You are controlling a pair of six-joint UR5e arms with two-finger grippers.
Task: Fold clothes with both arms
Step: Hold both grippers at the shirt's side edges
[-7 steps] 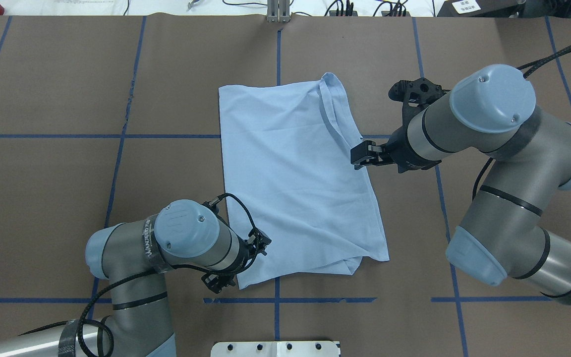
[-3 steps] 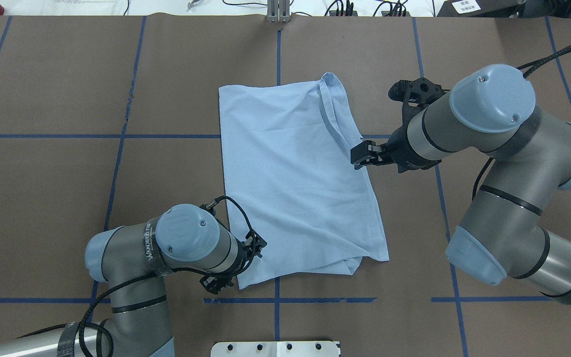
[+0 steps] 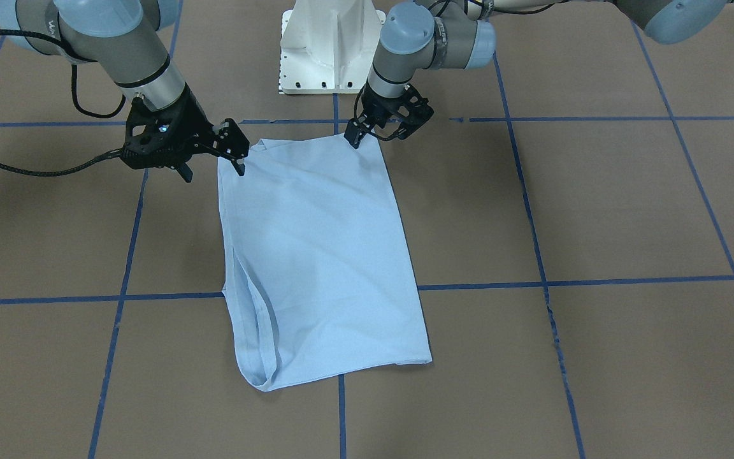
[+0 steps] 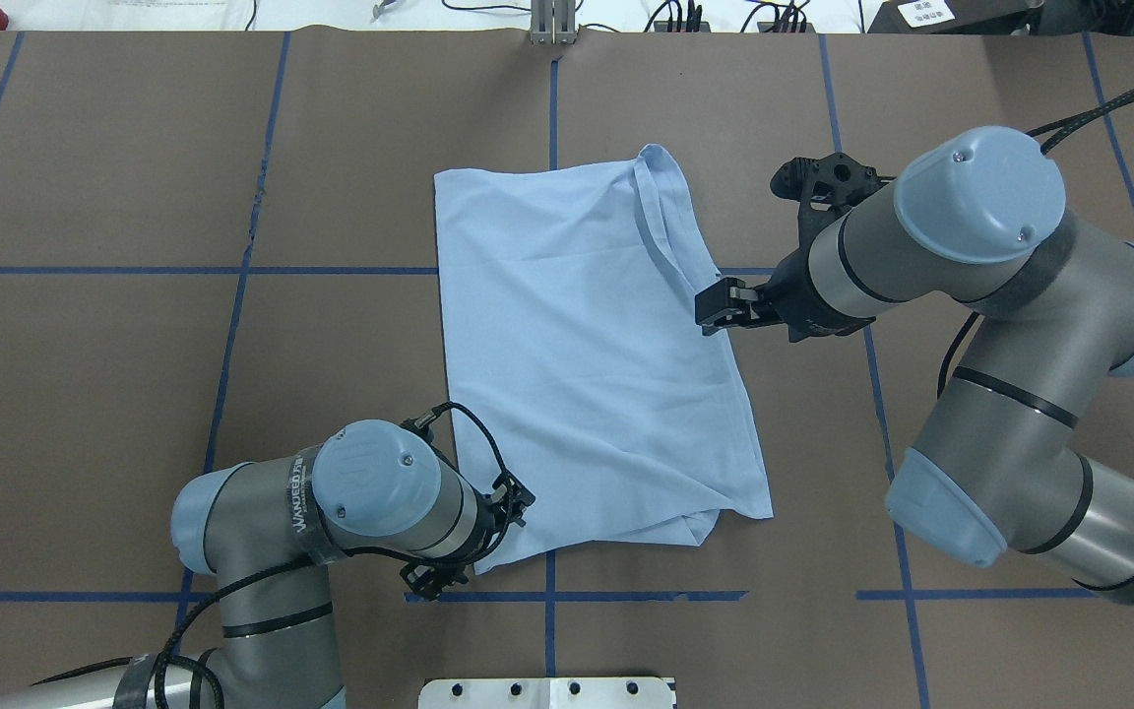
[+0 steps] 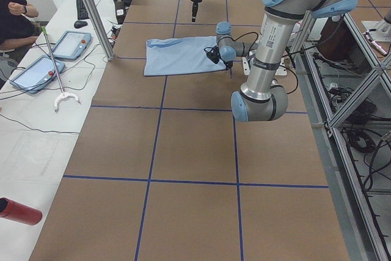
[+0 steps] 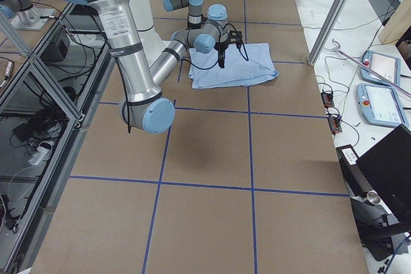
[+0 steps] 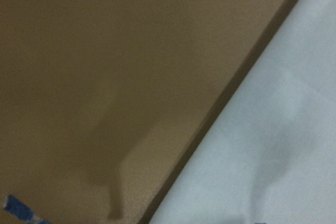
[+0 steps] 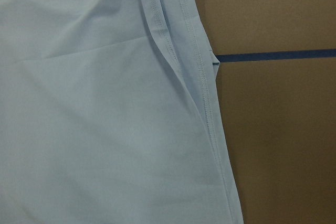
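Claws, front view: right claw [image 3: 237, 156] hangs over the robot-side corner of the T-shirt [image 3: 316, 255]. Its fingers look wide open and hold nothing. The left claw [image 3: 381, 132] is tipped down on the other robot-side corner, and its fingers are spread wide and hold no cloth.
T-shirt, front view: it lies flat mid-table, folded into a long pale-blue panel, with a hem showing along one long side.
Overhead view: the right claw [image 4: 717, 307] sits at the shirt's right-hand edge, just beside the turned-over hem. The left claw is tucked under its own wrist at the near left corner of the T-shirt [image 4: 587, 364], so its fingers are hidden.
Left-end view: the T-shirt [image 5: 183, 56] is far up the table [image 5: 195, 151], with the left arm's wrist close by it. This view is too small to judge any grip.
Right-end view: the right arm reaches over the T-shirt [image 6: 237, 68], and nothing finer can be read.
Left wrist view: blurred and very close, it shows the cloth edge [image 7: 273, 145] against bare table and a finger's shadow, but no fingers.
Right wrist view: shows a stitched hem and stacked layers [image 8: 105, 119], with blue tape [image 8: 273, 55] beyond.
Doing it well: this looks like the grasp before a fold. Each claw should pinch every layer at the very edge, and both should close before either lifts. The two should then rise together and stay low, so the panel keeps taut and square.
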